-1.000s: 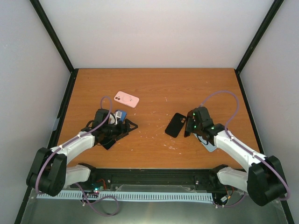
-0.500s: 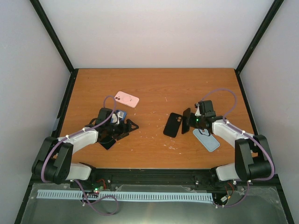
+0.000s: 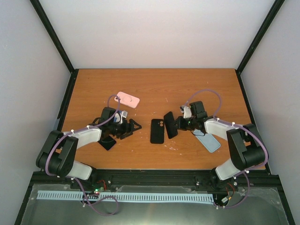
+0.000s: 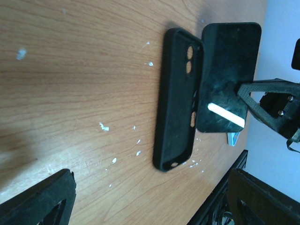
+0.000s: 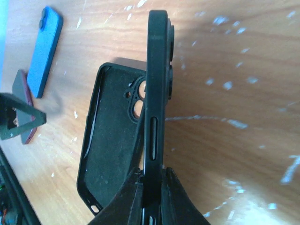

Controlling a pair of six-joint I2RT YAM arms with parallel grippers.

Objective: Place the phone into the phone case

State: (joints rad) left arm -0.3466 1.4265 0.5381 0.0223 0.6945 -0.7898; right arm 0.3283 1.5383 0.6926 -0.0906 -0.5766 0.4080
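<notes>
From above, the right hand (image 3: 180,123) has carried the black phone (image 3: 170,124) further to its left than a second ago. The black phone case (image 3: 157,131) has also shifted that way and straightened, so its long axis now runs away from the arms with the camera holes at the far end.

In the left wrist view, the left hand (image 3: 132,126) is spread wide with nothing in it. The phone case lies hollow side up ahead of it, with the phone at its far rim.

In the right wrist view, the right hand pinches the phone by the middle of its long side. The phone stands on its long edge, pointing straight out.
</notes>
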